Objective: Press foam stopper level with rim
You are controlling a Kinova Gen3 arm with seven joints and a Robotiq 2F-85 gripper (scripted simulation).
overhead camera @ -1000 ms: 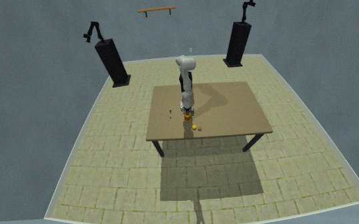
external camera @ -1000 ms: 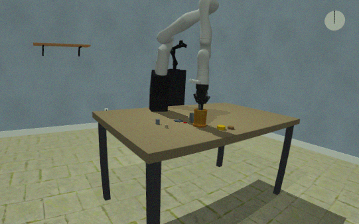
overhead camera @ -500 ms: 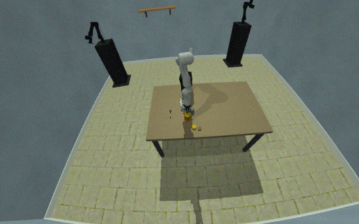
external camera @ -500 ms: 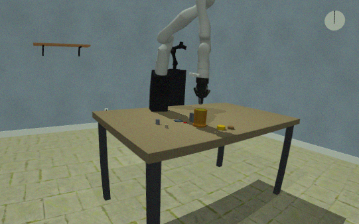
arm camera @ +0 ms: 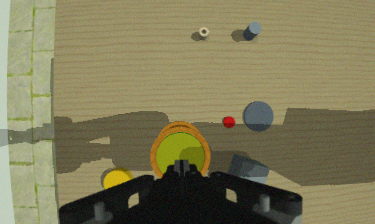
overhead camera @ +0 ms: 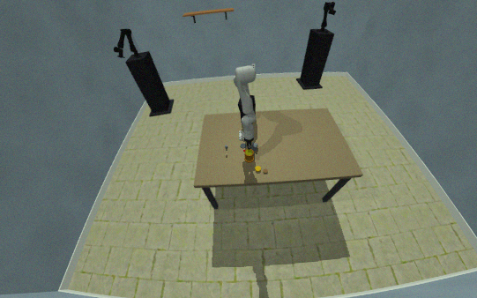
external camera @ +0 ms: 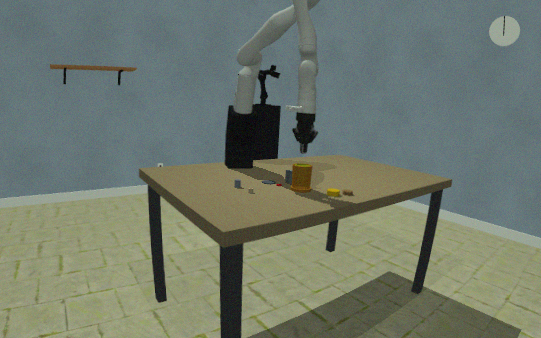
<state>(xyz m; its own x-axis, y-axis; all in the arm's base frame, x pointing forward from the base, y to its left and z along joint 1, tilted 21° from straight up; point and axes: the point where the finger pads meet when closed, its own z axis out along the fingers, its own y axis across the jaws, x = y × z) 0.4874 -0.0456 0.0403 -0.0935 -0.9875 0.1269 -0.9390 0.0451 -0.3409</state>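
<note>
An orange jar [external camera: 301, 178] [overhead camera: 249, 156] [arm camera: 158, 150] stands upright on the wooden table [external camera: 380, 182] [overhead camera: 309, 145] [arm camera: 138, 65]. Its yellow-green foam stopper [arm camera: 175, 150] [external camera: 301, 165] fills the mouth; its top sits about at the rim, with nothing on it. My gripper [external camera: 303, 148] [arm camera: 181, 169] [overhead camera: 248, 145] is shut and empty. It hangs straight above the jar, a short way clear of the stopper.
Near the jar lie a yellow disc [external camera: 333, 192] [arm camera: 117, 178] [overhead camera: 258, 168], a small brown piece [external camera: 348, 192] [overhead camera: 265, 171], a red ball [arm camera: 229, 121] [external camera: 278, 185], a grey-blue disc [arm camera: 258, 114] [external camera: 268, 182], a grey block [arm camera: 249, 169] [external camera: 288, 176], a grey cylinder [arm camera: 252, 30] [external camera: 237, 184] and a small white ring [arm camera: 203, 32] [external camera: 251, 190].
</note>
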